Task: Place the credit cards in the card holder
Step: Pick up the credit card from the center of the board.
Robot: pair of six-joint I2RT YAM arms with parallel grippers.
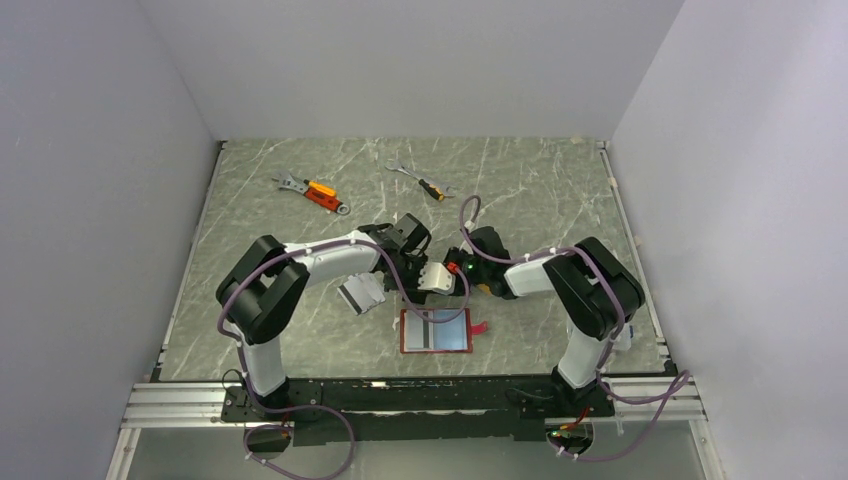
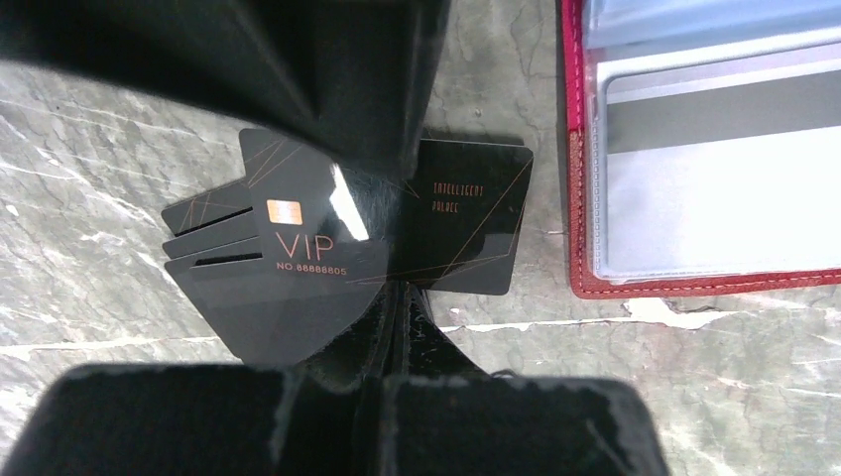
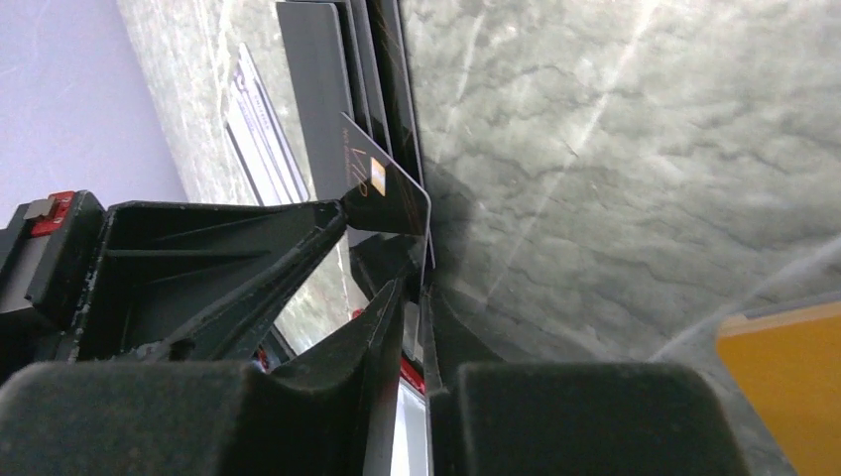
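Pinching 1 black card point(image 2: 298, 248) between fully closed jaws, left gripper point(image 2: 395, 233), just beyond the open red card holder point(image 2: 578, 213) lying flat with 1 silver-grey card point(image 2: 714, 188) pocketed; right gripper point(image 3: 417, 288) at the same card's edge, jaws a sliver apart, grip unclear; 1 orange card point(image 3: 783, 387) on the table point(image 1: 540, 190); 2 wrenches point(image 1: 312, 191) well behind.

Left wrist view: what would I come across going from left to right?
The fanned black cards, front one marked VIP → a black card with gold lettering → the open red card holder.
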